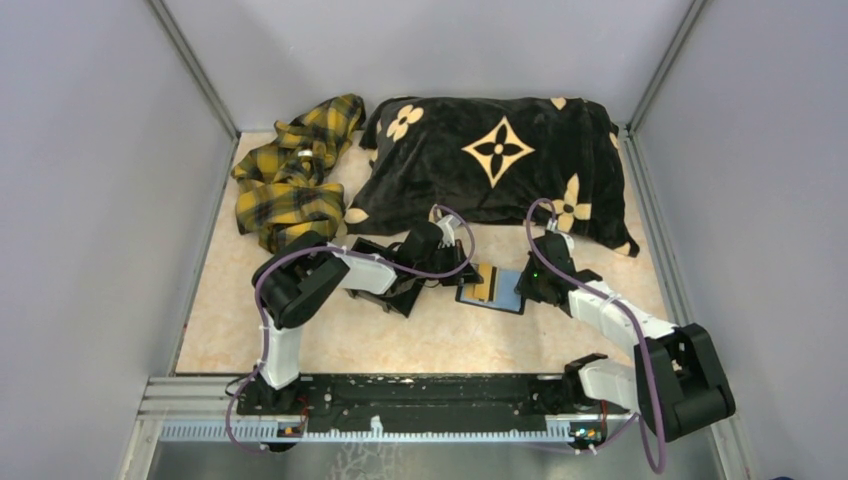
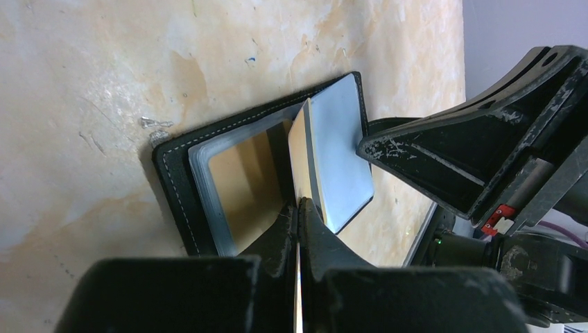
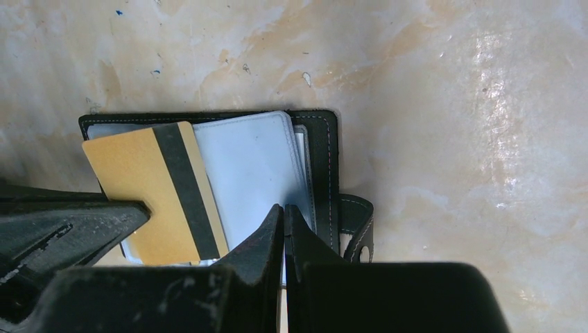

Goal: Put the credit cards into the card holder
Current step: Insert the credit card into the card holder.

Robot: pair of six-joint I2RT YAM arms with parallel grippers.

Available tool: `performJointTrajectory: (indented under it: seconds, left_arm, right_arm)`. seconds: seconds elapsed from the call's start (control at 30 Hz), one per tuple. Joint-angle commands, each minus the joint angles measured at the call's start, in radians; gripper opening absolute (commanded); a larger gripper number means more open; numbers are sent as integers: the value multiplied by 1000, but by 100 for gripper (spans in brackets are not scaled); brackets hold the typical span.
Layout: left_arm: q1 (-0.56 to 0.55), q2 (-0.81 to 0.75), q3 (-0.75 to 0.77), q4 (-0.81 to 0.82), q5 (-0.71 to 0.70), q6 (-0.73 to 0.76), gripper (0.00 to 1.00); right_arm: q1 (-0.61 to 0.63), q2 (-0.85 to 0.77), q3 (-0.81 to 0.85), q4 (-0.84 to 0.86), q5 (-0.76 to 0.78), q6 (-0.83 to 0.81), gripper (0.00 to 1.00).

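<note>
The card holder (image 1: 503, 296) lies open on the beige table, black with stitched edges and bluish-grey inner panels (image 3: 253, 170). It also shows in the left wrist view (image 2: 173, 187). My left gripper (image 2: 299, 208) is shut on a gold credit card (image 3: 142, 187) with a black stripe. The card stands edge-on (image 2: 299, 156) over the holder's middle fold. My right gripper (image 3: 283, 211) is shut on the edge of a bluish-grey inner panel and holds it. In the top view the left gripper (image 1: 468, 272) and right gripper (image 1: 522, 288) flank the holder. Another card shows in the holder.
A black pillow with beige flower marks (image 1: 500, 160) lies at the back. A yellow-black plaid cloth (image 1: 295, 170) is at the back left. A black boxy thing (image 1: 392, 292) lies partly hidden under my left arm. Grey walls close in both sides.
</note>
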Motion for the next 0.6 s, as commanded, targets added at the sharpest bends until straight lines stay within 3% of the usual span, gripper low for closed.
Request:
performJointTrajectory:
  seconds: [0.0,0.57]
  left_arm:
    - [-12,-12,6,-105,-23,4,0]
    - [-40,-38,-8,-171,-88,-15,0]
  right_arm:
    - [-15,13,-15,28,6,-1,0]
    - [-28,13,-27,35,5,-1,0]
